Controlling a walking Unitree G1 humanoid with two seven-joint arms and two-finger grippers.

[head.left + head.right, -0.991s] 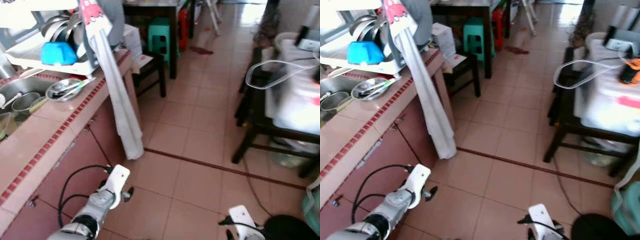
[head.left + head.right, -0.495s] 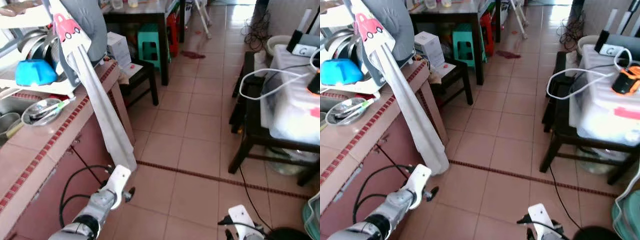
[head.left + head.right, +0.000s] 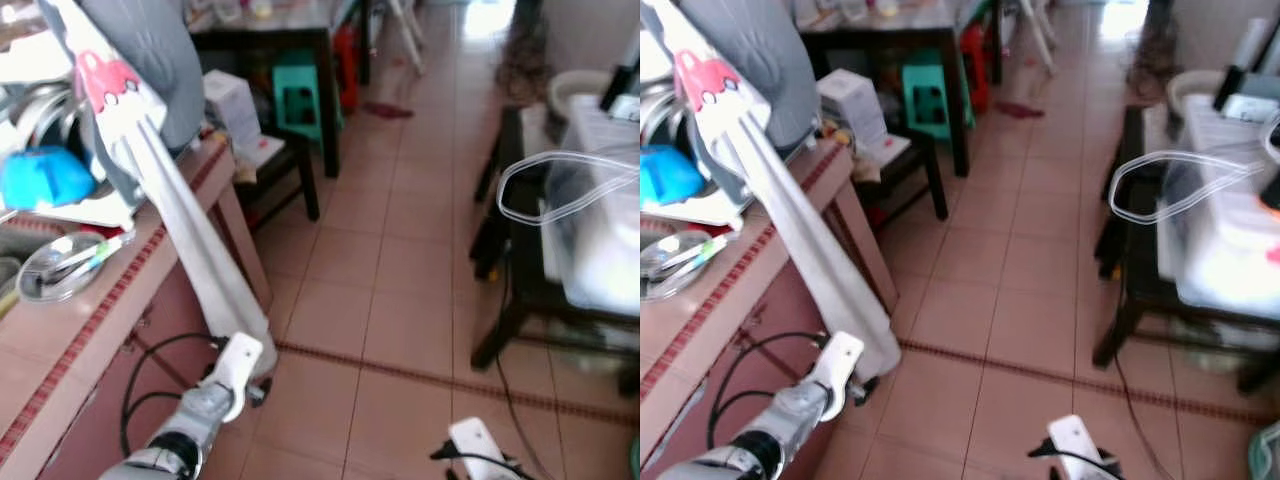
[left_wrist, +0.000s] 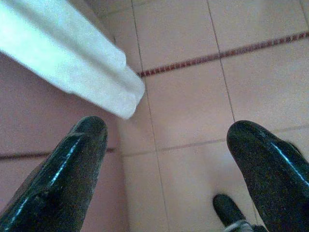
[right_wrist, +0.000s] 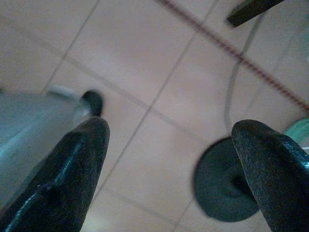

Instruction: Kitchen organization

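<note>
**Pink tile, idle arms: the robot is between jobs beside the counter**

Pink tiled counter (image 3: 75, 330) runs along at nine o'clock, carrying what the task is about: a dish rack (image 3: 70, 205) with a blue bowl (image 3: 35, 178) in it, and just beside it a steel plate (image 3: 55, 275) holding cutlery. A long white cloth (image 3: 195, 260) with a red car print hangs from the rack area down the cabinet front, ending near the floor.

Both arms hang low. The left gripper (image 4: 166, 164) points at the floor tiles with its fingers spread wide and nothing between them, the cloth's lower end (image 4: 72, 67) close ahead. The right gripper (image 5: 169, 169) is likewise spread and empty above a dark round base (image 5: 229, 181) on the floor.

At two o'clock a dark bench (image 3: 520, 250) bears a clear plastic bin (image 3: 605, 230) with a looped cable (image 3: 545, 185). At twelve, a green stool (image 3: 300, 100) sits under a table, a white box (image 3: 230, 100) near it.

This looks like a transit step: nothing is gripped, and the views are blurred. The next move probably calls for facing the counter and raising an arm toward the dishes.

No writing is legible; the box's markings are too blurred.
</note>
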